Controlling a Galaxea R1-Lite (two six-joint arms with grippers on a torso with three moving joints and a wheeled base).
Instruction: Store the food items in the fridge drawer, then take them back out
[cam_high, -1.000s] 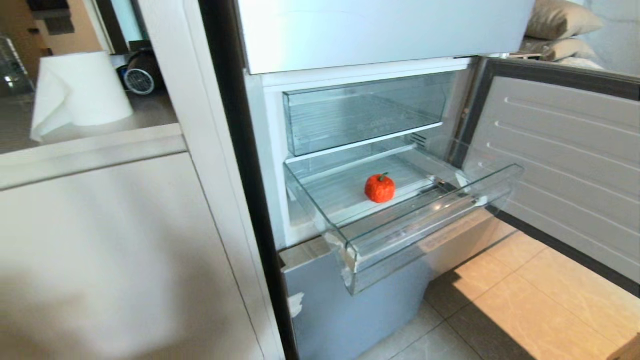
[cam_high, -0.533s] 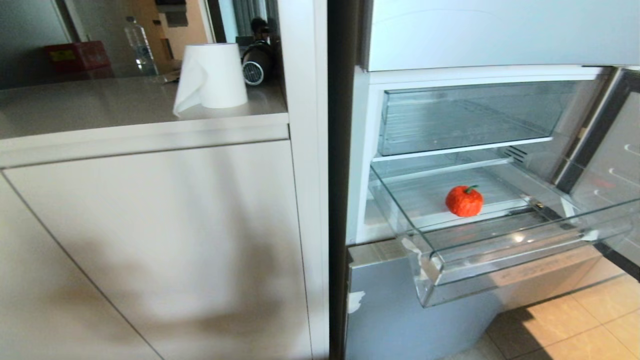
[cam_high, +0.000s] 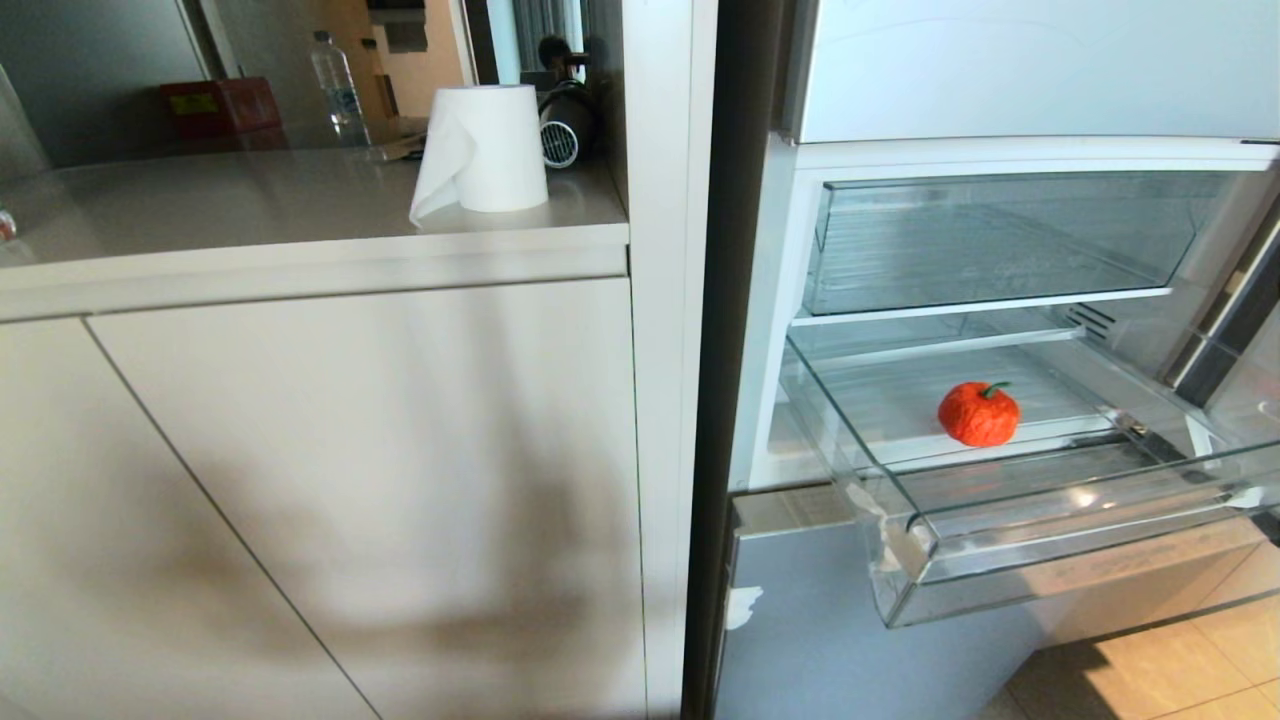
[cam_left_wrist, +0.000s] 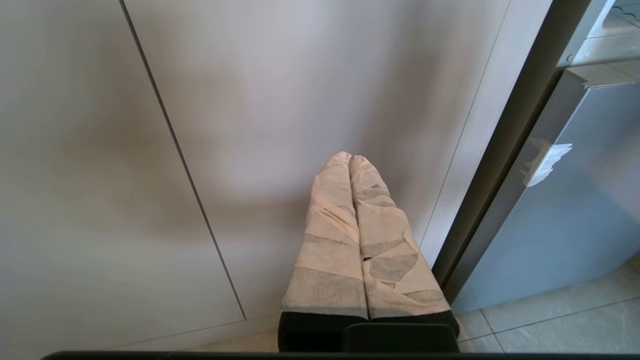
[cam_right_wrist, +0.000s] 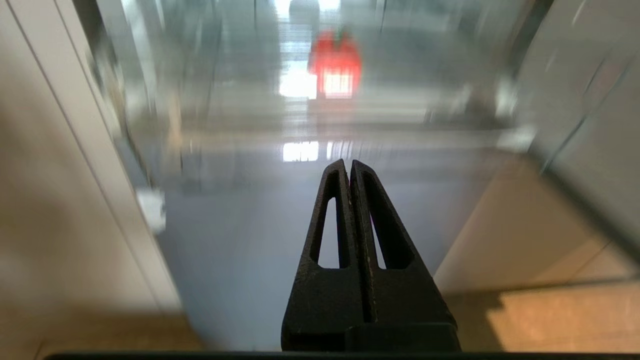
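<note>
We see the tomato sitting on the ribbed floor of the pulled-out drawer, whose clear front lip stands between it and our right gripper, jaws pressed together and empty. Our left gripper, also closed on nothing, faces the cabinet. A paper roll and a bottle stand on the counter.

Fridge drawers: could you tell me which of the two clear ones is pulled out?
The lower drawer, holding the tomato; the upper drawer sits pushed in.
</note>
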